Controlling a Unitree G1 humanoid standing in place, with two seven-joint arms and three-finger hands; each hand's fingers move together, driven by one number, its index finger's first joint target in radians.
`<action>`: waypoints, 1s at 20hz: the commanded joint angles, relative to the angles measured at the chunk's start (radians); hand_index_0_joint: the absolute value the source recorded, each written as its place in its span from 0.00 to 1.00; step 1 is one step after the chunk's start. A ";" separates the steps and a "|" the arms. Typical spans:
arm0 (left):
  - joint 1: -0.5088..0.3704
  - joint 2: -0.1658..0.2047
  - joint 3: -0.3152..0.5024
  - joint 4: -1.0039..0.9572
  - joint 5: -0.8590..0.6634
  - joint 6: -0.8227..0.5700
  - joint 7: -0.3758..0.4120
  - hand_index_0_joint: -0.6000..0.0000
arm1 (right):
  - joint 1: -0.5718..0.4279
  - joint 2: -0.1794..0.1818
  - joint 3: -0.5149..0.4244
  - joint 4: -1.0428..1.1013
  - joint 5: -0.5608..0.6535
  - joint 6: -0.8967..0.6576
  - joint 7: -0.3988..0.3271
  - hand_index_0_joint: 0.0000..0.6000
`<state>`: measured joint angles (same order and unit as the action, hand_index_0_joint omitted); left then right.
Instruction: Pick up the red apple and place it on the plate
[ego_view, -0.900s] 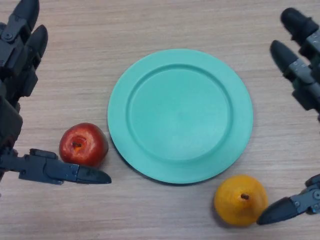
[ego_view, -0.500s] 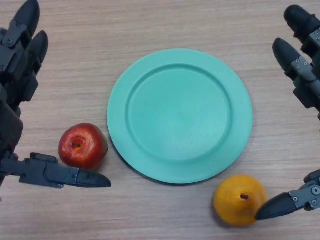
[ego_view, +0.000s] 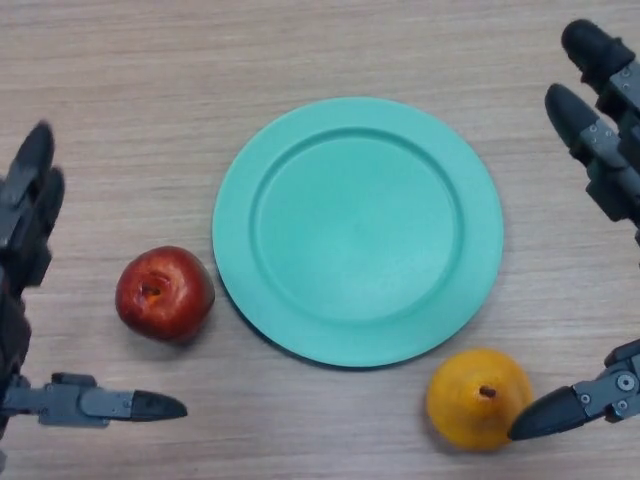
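The red apple (ego_view: 164, 294) lies on the wooden table just left of the green plate (ego_view: 357, 230), stem side up. At the left edge my left hand (ego_view: 24, 232) stands open, its fingers beyond the apple on the left and its thumb (ego_view: 110, 405) stretched out below the apple, touching nothing. Along the right edge my right hand (ego_view: 605, 155) is open too, holding nothing.
An orange fruit (ego_view: 478, 398) with a stem rests near the plate's lower right rim, close to my right thumb (ego_view: 575, 403). The wooden table (ego_view: 150, 90) spreads around the plate on all sides.
My left hand has drawn back toward the near left corner, so its thumb now lies well below the apple. The apple, plate and right hand have stayed put.
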<state>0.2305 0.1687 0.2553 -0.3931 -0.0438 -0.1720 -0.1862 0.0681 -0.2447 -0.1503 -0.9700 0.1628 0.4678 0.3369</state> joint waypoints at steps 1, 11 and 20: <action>-0.046 0.027 0.093 0.092 0.038 -0.202 0.092 1.00 | 0.006 -0.002 -0.067 -0.031 0.007 -0.169 -0.001 0.00; -0.215 0.093 -0.096 0.459 -0.004 -0.339 0.151 1.00 | 0.031 0.011 -0.126 -0.056 0.034 -0.193 -0.008 0.00; -0.244 0.100 -0.144 0.489 0.185 -0.206 0.203 0.00 | 0.053 0.007 -0.212 -0.077 0.110 -0.187 -0.019 0.00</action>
<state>-0.0012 0.2285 0.0712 0.1410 0.1393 -0.3371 -0.0254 0.1270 -0.2236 -0.3134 -0.9942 0.2203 0.4263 0.3373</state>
